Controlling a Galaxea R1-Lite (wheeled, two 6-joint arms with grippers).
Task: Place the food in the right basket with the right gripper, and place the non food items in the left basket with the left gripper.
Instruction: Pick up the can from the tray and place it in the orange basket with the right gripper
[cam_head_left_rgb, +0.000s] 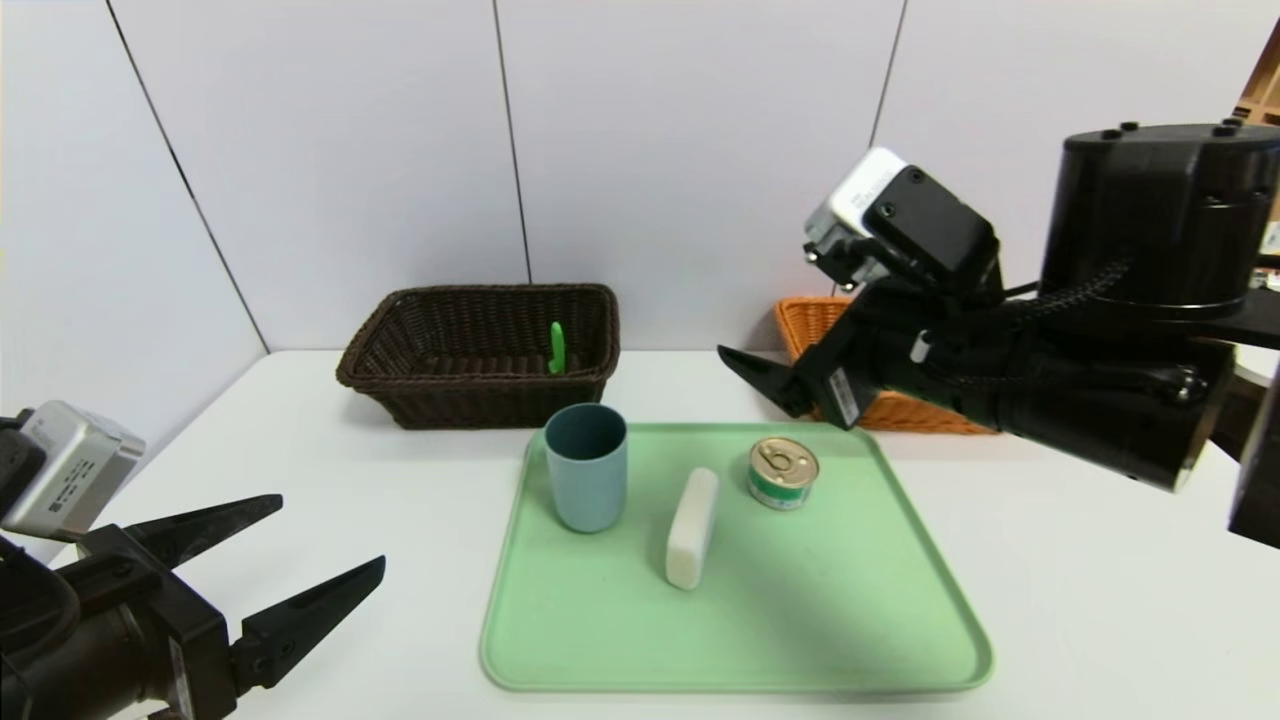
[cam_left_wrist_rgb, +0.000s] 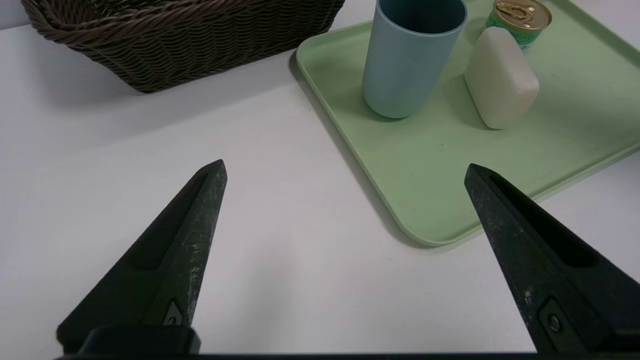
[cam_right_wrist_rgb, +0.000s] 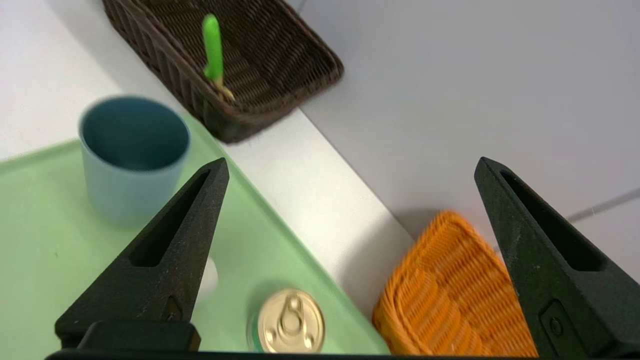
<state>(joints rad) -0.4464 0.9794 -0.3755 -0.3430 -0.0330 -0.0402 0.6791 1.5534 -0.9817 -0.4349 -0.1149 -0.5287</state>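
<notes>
On the green tray stand a blue cup, a white soap bar and a gold-lidded tin can. The dark brown left basket holds a green-handled item. The orange right basket is partly hidden behind my right arm. My right gripper hangs open and empty in the air, over the tray's far right corner, with the can below it and the orange basket beside it. My left gripper is open and empty, low over the table near the tray's near left corner.
A white wall runs close behind both baskets. Bare white table lies to the left of the tray and in front of the brown basket. My right arm's bulk fills the upper right of the head view.
</notes>
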